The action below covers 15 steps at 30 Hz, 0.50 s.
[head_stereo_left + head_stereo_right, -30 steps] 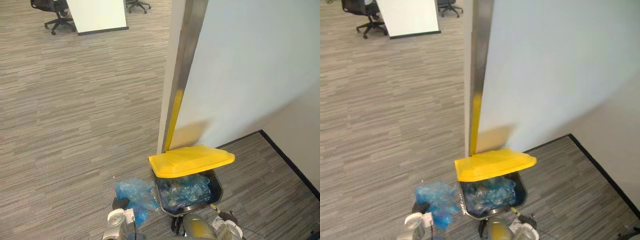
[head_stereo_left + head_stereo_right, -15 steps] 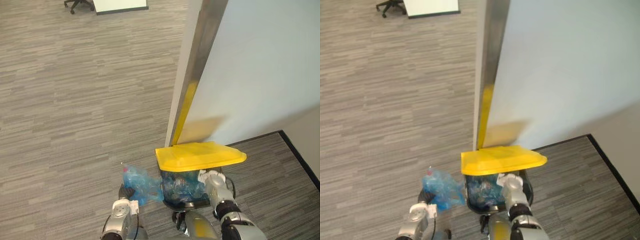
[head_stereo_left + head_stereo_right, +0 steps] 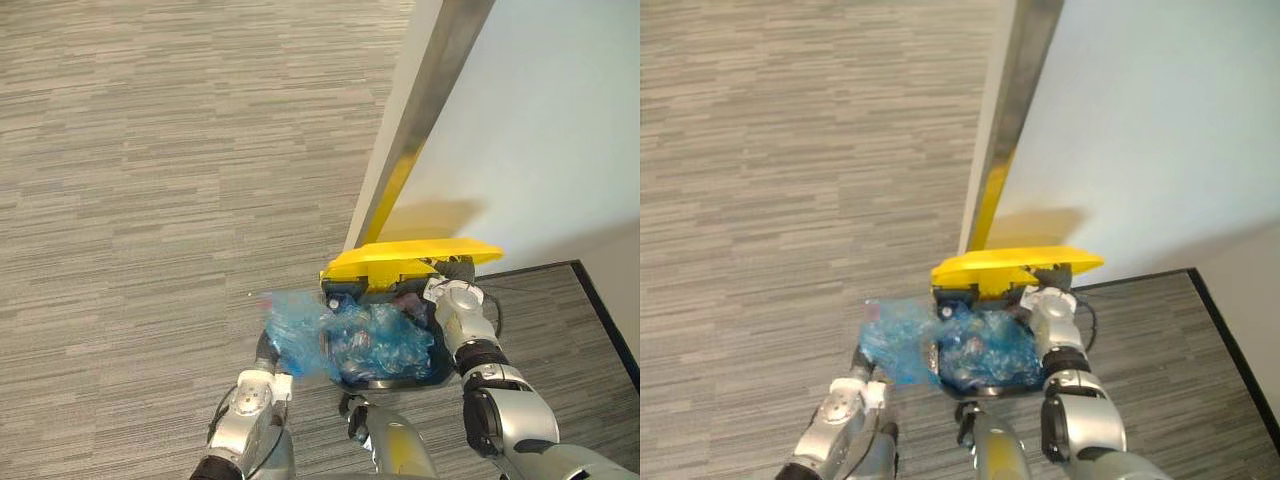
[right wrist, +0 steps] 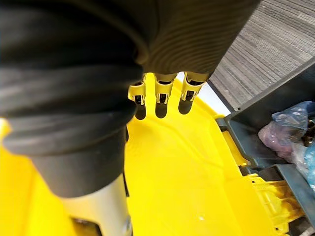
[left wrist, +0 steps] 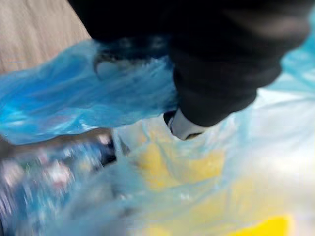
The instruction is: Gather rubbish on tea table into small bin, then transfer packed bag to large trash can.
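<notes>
The large trash can (image 3: 392,382) is dark grey with a yellow lid (image 3: 415,258), and crumpled blue plastic and bottles fill its inside. My right hand (image 3: 454,274) is open, its straight fingers (image 4: 162,93) pressed against the underside of the lid (image 4: 197,182), which is tipped up at its front edge. The packed blue bag (image 3: 295,335) hangs at the can's left rim, partly over the opening. My left hand (image 3: 266,352) is beneath it, shut on the blue bag (image 5: 74,103); in the left wrist view the plastic wraps round that hand.
A white wall panel with a metal edge post (image 3: 425,110) rises right behind the can. Grey striped carpet (image 3: 150,200) stretches away to the left and ahead. A black skirting line (image 3: 600,310) runs along the floor at the right.
My right hand has come up under the yellow lid and tipped it up. My left hand has lifted the blue bag to the can's left rim. The camera has tilted down and closer.
</notes>
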### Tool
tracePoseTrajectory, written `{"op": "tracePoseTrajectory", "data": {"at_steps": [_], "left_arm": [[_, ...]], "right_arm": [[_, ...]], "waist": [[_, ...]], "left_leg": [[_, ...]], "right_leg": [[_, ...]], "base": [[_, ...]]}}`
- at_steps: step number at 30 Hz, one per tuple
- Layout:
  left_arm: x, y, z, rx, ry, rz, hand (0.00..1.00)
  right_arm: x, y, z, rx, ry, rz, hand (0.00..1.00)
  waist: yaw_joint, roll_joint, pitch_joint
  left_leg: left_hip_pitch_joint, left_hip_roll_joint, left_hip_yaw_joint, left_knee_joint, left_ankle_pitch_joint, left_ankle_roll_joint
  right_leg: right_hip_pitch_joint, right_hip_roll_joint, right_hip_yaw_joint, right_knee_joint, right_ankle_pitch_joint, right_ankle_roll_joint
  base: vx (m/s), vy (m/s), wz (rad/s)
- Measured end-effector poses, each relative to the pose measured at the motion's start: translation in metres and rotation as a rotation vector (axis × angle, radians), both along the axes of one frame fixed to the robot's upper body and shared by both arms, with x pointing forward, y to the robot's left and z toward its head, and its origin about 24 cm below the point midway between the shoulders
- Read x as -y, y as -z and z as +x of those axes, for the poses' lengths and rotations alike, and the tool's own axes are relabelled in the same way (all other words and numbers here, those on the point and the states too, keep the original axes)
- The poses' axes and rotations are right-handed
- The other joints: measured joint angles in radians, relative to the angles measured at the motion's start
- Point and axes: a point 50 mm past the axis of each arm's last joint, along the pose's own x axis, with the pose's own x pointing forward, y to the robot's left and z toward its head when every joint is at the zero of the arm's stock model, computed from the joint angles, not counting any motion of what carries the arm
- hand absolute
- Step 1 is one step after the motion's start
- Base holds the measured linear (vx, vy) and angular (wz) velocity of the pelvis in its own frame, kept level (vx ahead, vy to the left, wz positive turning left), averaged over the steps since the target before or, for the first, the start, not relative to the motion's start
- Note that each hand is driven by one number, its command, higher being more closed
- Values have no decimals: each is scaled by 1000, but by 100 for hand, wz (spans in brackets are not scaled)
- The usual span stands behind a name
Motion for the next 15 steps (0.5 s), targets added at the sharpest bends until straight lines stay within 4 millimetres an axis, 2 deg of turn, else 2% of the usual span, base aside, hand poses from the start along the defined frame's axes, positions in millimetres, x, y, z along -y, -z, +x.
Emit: {"op": "tracePoseTrajectory", "data": {"at_steps": [1, 2, 4, 10, 15], "left_arm": [[13, -9, -2, 38, 68, -26, 100], [18, -13, -3, 50, 90, -35, 100], [44, -32, -7, 120, 212, -103, 100], [85, -64, -9, 223, 366, -206, 100], [103, -75, -12, 255, 421, -237, 100]], "right_arm": [[-1, -4, 3, 10, -5, 3, 0], [-2, -5, 4, 13, -9, 4, 0], [-5, -14, 10, 32, -26, 4, 0], [-11, -21, 16, 27, -65, 6, 0], [-18, -27, 20, 36, -108, -14, 0]], "waist": [[0, 0, 1], [1, 0, 1], [2, 0, 1], [3, 1, 1], [3, 0, 1]], "left_leg": [[0, 5, 9, 5, -6, 1], [0, 6, 15, 6, -8, -1], [1, 12, 22, 17, -15, -4], [7, 12, 53, 19, -15, -3], [12, 10, 85, 19, -17, 0]], "right_leg": [[0, 5, 4, 0, 0, 0], [0, 7, 5, 0, 0, 0], [0, 15, 11, 1, -1, -1], [-5, 18, 33, 1, 4, -10], [-17, 22, 62, 1, 15, -26]], "base": [[-29, -49, -10], [-34, -55, -14], [-27, -50, -11], [-22, -33, -11], [-17, -18, -20]]}}
